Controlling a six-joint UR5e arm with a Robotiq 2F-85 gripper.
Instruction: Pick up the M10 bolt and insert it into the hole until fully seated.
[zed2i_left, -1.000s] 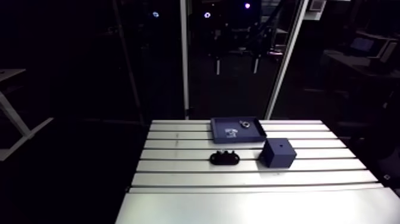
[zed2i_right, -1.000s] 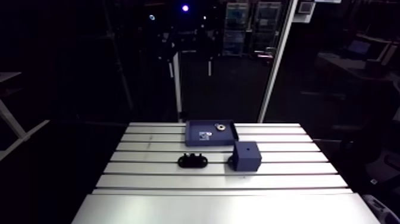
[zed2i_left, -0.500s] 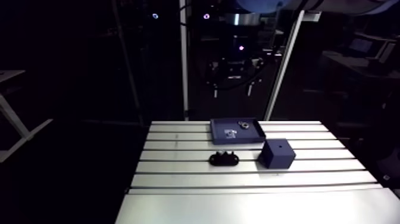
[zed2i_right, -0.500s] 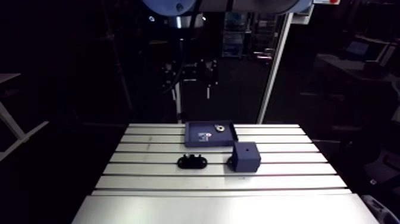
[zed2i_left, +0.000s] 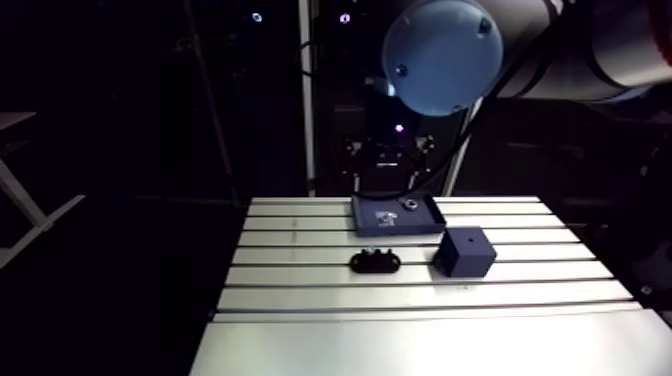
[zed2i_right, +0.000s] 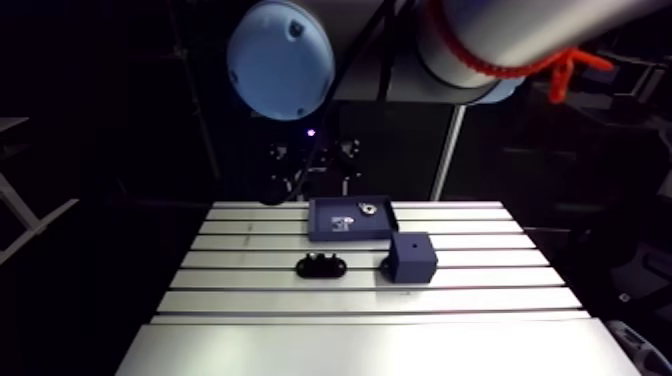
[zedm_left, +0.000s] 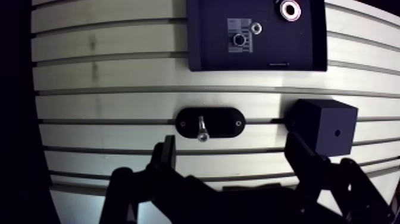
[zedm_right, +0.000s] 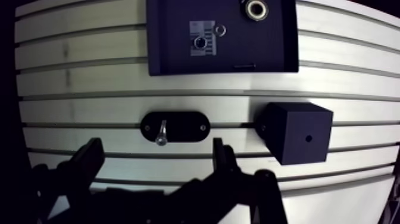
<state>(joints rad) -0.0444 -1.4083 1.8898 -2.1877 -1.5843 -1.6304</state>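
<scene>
Your bolt (zedm_left: 202, 128) lies across the black holder (zedm_left: 221, 121), just ahead of the gripper (zedm_left: 231, 146), whose fingers are spread wide and hold nothing.
The arm reaches down from above and hovers over the table (zedm_left: 107, 77). In the arm view, one blue block (zed2i_left: 465, 252) with one hole sits at the holder's three o'clock. One tray (zed2i_left: 420, 222) at one o'clock holds three rings (zedm_left: 290, 8).

Overall: we see a dim room, with the table (zed2i_left: 420, 330) as the one bright surface.
Glare: the table's near strip washes out pale in the arm view.
Glints: the bolt (zedm_left: 202, 128) and a metal ring (zedm_left: 290, 8) in the dark tray (zedm_left: 297, 47) catch the light.
Jaws: we read them only as black silhouettes in the wrist view.
Distortion: the table's slots bow there, most toward the edges.
</scene>
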